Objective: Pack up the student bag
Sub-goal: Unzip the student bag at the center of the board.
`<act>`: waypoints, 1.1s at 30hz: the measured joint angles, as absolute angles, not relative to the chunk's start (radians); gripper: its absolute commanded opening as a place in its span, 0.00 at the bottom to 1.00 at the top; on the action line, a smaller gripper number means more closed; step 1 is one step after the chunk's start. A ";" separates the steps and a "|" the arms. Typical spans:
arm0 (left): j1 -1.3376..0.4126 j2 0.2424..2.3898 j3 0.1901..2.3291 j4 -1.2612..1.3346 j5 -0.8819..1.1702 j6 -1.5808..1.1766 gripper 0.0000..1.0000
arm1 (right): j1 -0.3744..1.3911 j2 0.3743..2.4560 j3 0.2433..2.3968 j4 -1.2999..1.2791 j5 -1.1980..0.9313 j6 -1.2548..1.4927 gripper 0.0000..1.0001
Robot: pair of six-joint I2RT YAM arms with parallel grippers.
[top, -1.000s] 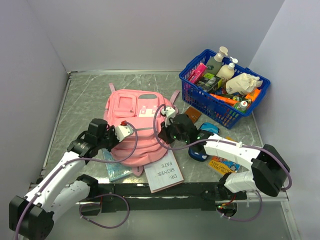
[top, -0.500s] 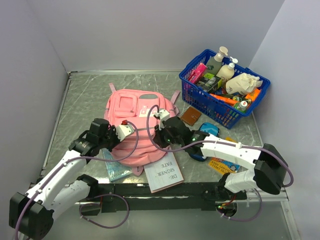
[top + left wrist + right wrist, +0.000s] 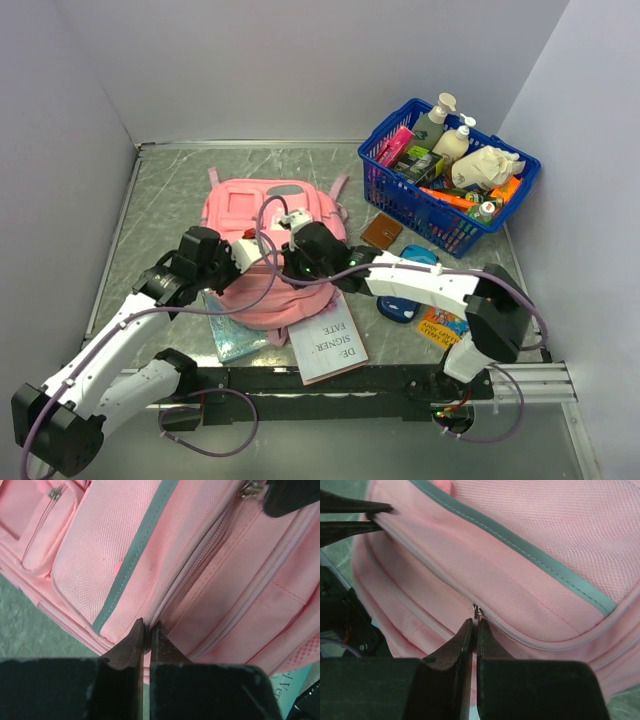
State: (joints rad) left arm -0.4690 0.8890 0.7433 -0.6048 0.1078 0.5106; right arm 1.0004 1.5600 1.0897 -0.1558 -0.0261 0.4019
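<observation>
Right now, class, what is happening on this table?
Both arms work on the pink student bag, lying on the table. The left gripper pinches fabric beside the zip; the right gripper is closed on the zipper pull. A book and a full blue basket sit beside it, not yet packed.

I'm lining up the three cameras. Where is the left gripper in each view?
Top external: left gripper, left of centre, on the student bag's near side.
Left wrist: fingertips bottom centre, pinching the bag's seam.
Right wrist: fingers in the top left corner.
Shared landmark: the bag's grey stripe, in both wrist views.
</observation>
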 measured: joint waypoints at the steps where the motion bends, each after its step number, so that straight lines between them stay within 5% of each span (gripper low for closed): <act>1: -0.474 0.889 0.756 -0.621 0.096 0.508 0.01 | 1.001 1.582 1.109 -0.165 -0.028 0.400 0.00; 11: -0.535 0.829 0.783 -0.758 0.030 0.449 0.01 | 0.970 1.755 1.298 -0.227 -0.072 0.377 0.00; 33: -0.576 0.810 0.683 -0.571 0.084 0.244 0.04 | 1.016 1.679 1.086 0.123 -0.313 0.358 0.00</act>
